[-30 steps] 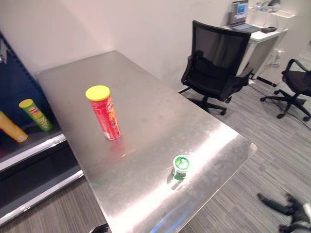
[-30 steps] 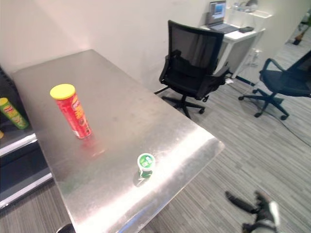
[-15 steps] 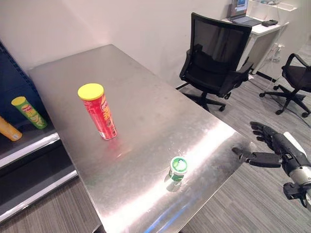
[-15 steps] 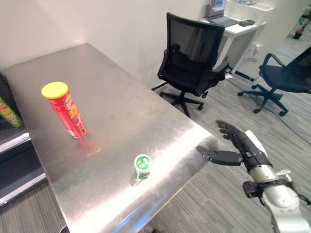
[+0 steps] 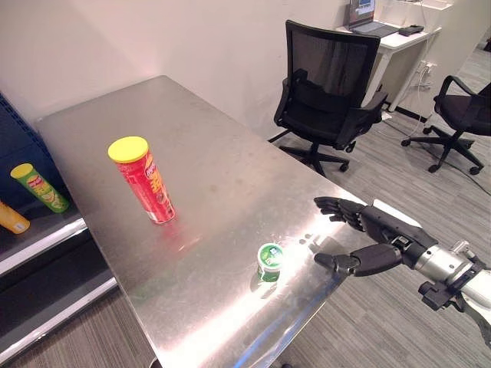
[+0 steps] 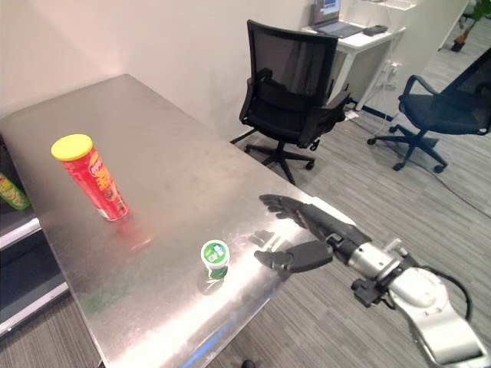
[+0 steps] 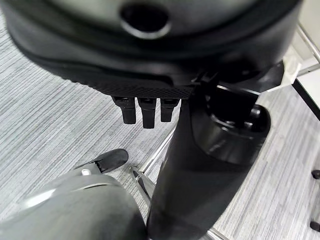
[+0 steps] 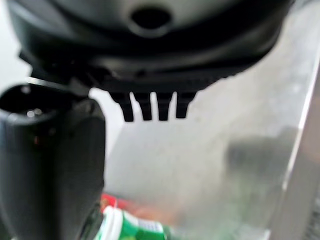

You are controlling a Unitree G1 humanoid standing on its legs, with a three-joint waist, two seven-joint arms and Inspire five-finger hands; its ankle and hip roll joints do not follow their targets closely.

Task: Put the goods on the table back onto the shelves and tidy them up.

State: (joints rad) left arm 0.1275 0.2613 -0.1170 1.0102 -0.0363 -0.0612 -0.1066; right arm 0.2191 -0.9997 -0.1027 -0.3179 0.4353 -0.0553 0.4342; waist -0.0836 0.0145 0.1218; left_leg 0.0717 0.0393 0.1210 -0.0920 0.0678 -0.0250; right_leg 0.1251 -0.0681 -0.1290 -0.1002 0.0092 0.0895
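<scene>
A small green cup with a green-and-white lid (image 5: pixel 270 260) stands upright low and centre in the left eye view, near the front edge of the steel table (image 5: pixel 215 161); its label is too small to read. Just right of it, the right hand (image 5: pixel 367 233) hovers over the table's right corner with fingers straight and spread and the thumb held out below them, touching nothing. In the right wrist view the cup (image 8: pixel 131 227) shows blurred past the thumb, cut off by the frame's bottom edge. Up and left of the cup, well apart from it, a red chip canister with a yellow lid (image 5: pixel 142 179) stands upright; its print cannot be made out. At the far left edge, a green chip canister (image 5: pixel 38 186) and an orange one (image 5: pixel 11 218), the latter cut by the frame, stand on a blue-backed shelf (image 5: pixel 46 230). In the upper right stand a black mesh office chair (image 5: pixel 326 96), a second chair (image 5: pixel 456 119) and a white desk (image 5: pixel 399 38) with a laptop (image 5: pixel 360 15). The left hand (image 7: pixel 145 107) shows above grey floor, fingers straight.
</scene>
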